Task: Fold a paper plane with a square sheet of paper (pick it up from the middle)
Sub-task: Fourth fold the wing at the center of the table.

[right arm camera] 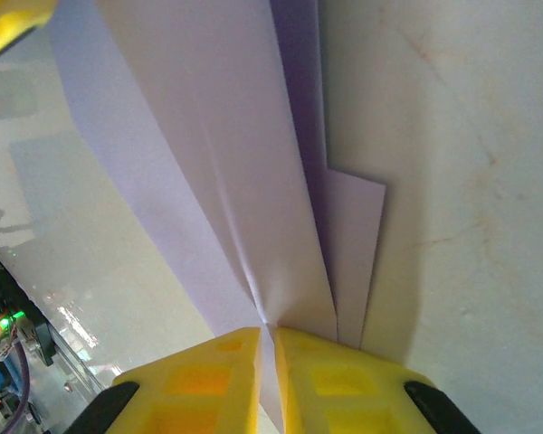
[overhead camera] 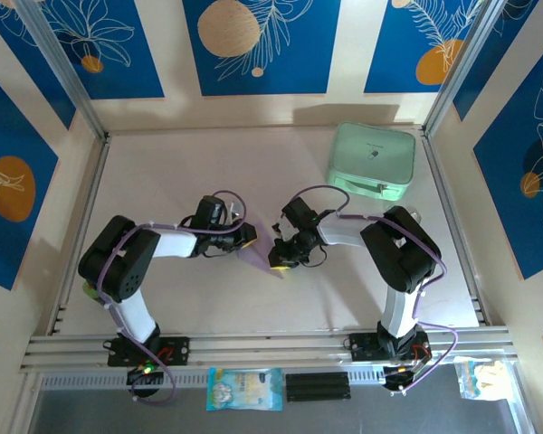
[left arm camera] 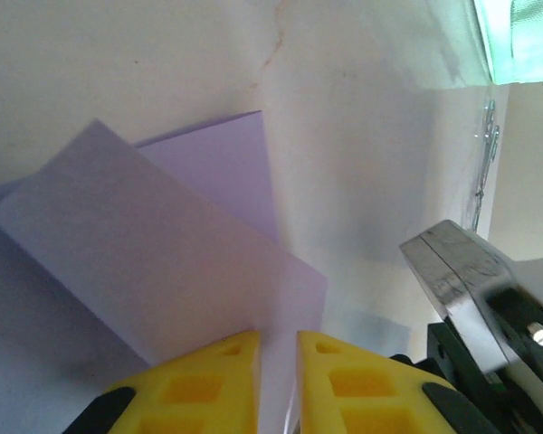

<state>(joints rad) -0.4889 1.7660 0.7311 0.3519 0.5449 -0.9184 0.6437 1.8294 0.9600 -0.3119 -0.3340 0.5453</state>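
Observation:
The sheet of paper (overhead camera: 258, 250) is pale lilac, folded into a narrow layered paper plane shape with long creases. It lies between my two grippers on the middle of the table. My left gripper (overhead camera: 246, 237) is at its left side. In the left wrist view the yellow fingers (left arm camera: 208, 384) stand close together with the paper (left arm camera: 163, 253) lying beneath the gripper (left arm camera: 279, 348). My right gripper (overhead camera: 281, 257) is slightly open at the paper's (right arm camera: 244, 163) centre crease, where the folds converge at the gripper (right arm camera: 271, 339).
A mint-green rounded case (overhead camera: 373, 163) lies at the back right of the table, its corner showing as the case (left arm camera: 520, 36) in the left wrist view. Metal rails run along the table's sides and front edge (overhead camera: 271, 344). Both arms bend inward toward the middle.

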